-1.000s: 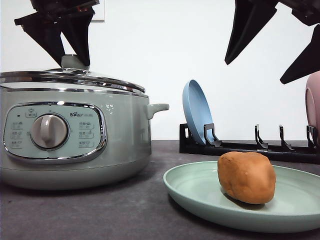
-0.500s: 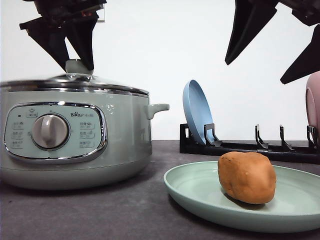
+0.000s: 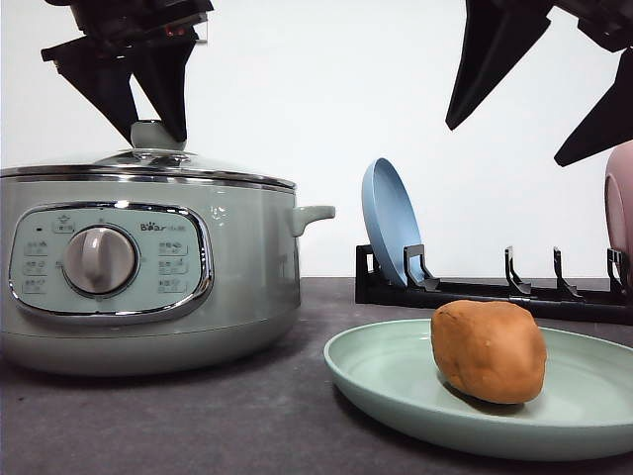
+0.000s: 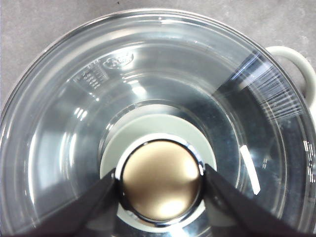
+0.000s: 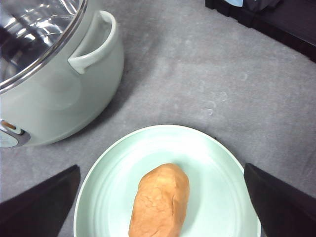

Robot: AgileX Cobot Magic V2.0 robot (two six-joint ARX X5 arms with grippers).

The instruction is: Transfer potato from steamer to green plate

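Potato [image 3: 489, 351] lay on green plate [image 3: 396, 386], transfer apparently done. Left gripper [image 4: 160, 180] opening at lid knob [image 4: 160, 180], lid seated on steamer [image 3: 148, 267], likely having reclosed it. Right gripper [image 3: 539, 89] hung wide open above plate, holding nothing.

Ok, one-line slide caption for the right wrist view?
Potato resting on the green plate beside the steamer, open right tool above.

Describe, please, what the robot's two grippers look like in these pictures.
Both are matte black. The left gripper has two flat, wedge-shaped fingers tapering to points below a blocky black body. The right gripper has longer, blade-like tapered fingers. In the wrist views the fingertips appear as plain dark triangles. No cables, markings or labels can be made out.
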